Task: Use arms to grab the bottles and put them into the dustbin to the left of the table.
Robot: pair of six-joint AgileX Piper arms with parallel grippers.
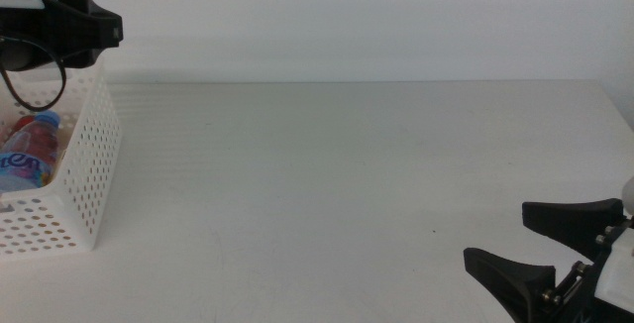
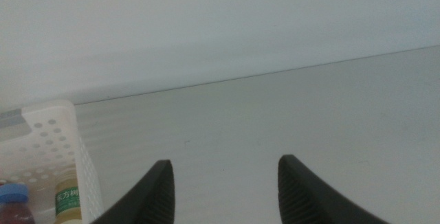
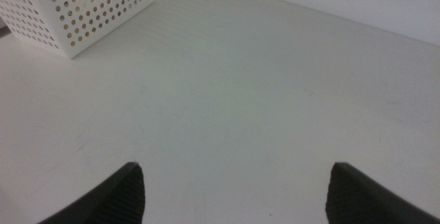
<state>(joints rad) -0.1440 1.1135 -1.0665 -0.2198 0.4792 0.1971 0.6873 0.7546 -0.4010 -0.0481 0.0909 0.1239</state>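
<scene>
Left gripper (image 2: 223, 189) hangs up over the dustbin (image 1: 94, 164) at the table's (image 1: 347, 184) left edge, jaws spread and holding nothing, and down in the basket lie the blue-capped bottle (image 1: 30, 150) and the yellow bottle with the green label (image 2: 67, 205). Right gripper (image 1: 540, 249) waits low at the near right, jaws wide and empty. No bottle shows on the tabletop, so the best move looks like lifting the left arm straight clear of the rim

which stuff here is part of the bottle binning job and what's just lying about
Part of the job:
- dustbin
- blue-capped bottle inside it
- green-label bottle inside it
- left gripper, open, above the dustbin's edge
- right gripper, open, low at the table's near right
- table

Lying about:
- nothing visible
</scene>
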